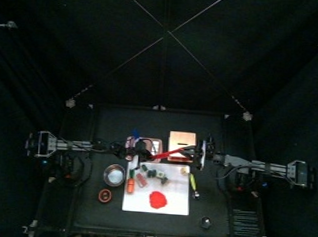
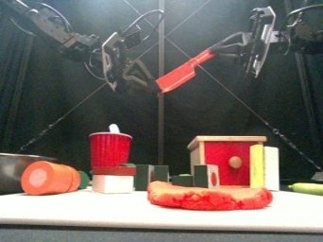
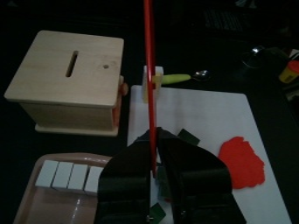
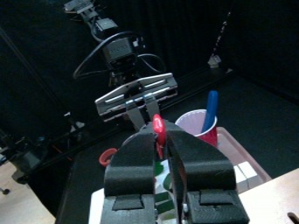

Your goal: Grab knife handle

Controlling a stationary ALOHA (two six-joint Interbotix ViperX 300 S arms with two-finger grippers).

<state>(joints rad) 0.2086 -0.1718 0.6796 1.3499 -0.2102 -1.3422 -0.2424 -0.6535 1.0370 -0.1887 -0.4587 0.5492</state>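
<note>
The left pincer [image 3: 156,140] hangs high over the counter [image 2: 76,213], its 2 jaws drawn in tight on the knife blade [image 2: 164,83], the wide lower end of a red knife [image 2: 190,68] held slanting in the air. The right pincer [image 2: 225,49] grips the knife's upper, narrower end from the other side, jaws clamped on it. Far below, a white board [image 3: 222,114] carries a flat red blob [image 3: 243,162], with a wooden box [image 3: 70,74] beside the board and a red cup [image 2: 110,148] standing off to the left.
</note>
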